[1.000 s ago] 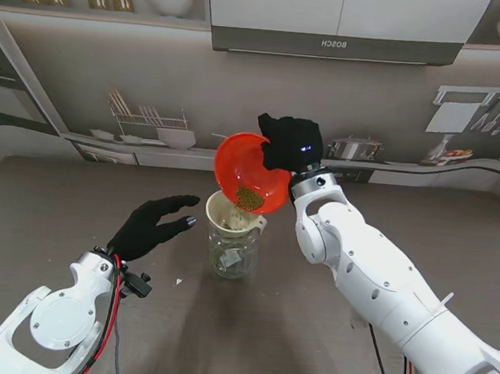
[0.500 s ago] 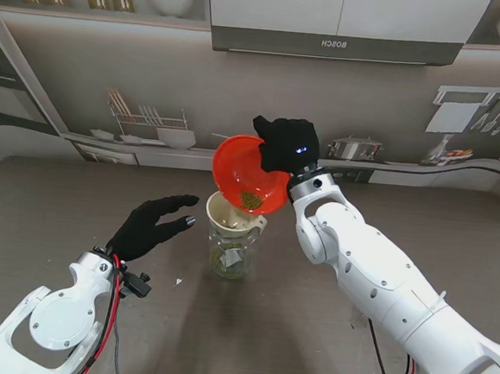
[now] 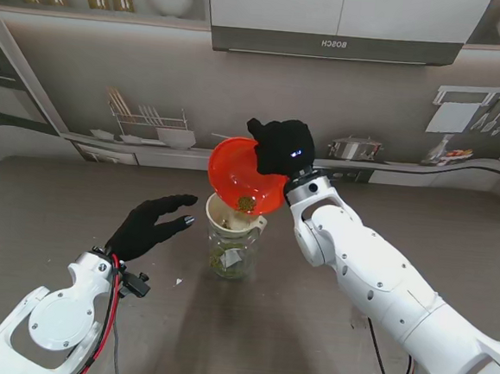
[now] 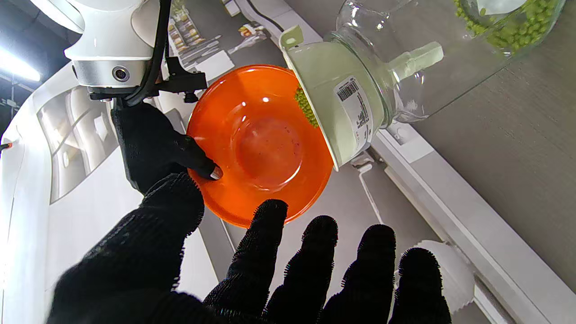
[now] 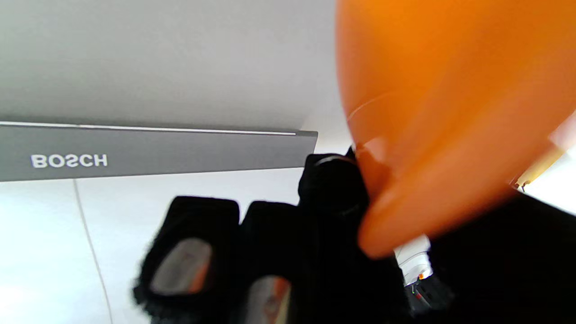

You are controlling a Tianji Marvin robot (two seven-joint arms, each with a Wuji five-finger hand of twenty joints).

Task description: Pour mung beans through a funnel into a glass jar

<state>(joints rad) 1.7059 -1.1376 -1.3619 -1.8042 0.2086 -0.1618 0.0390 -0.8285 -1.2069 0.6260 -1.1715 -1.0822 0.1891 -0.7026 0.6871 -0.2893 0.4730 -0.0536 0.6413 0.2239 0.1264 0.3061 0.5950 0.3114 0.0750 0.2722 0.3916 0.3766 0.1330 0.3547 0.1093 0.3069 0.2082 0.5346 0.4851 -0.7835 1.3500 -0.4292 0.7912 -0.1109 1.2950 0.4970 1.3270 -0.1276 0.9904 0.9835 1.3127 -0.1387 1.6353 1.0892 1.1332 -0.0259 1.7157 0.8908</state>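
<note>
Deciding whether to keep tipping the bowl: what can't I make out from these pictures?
- How many mung beans remain in the orange bowl: too small in the stand view; the funnel covers them in the left wrist view.
- Fill level of the glass jar: cut off by the left wrist view's edge.
- Right hand grip: right wrist view blurred, bowl fills it.

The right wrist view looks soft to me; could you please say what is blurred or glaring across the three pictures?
Right wrist view: the orange bowl is a near, out-of-focus smear, fingers soft, the BOSCH hood sharper. Left wrist view: crisp, with small highlights on the bowl, reflections on the glass jar, bright glare at one edge. Stand view: evenly lit, sharp, soft shadows around the jar.
</note>
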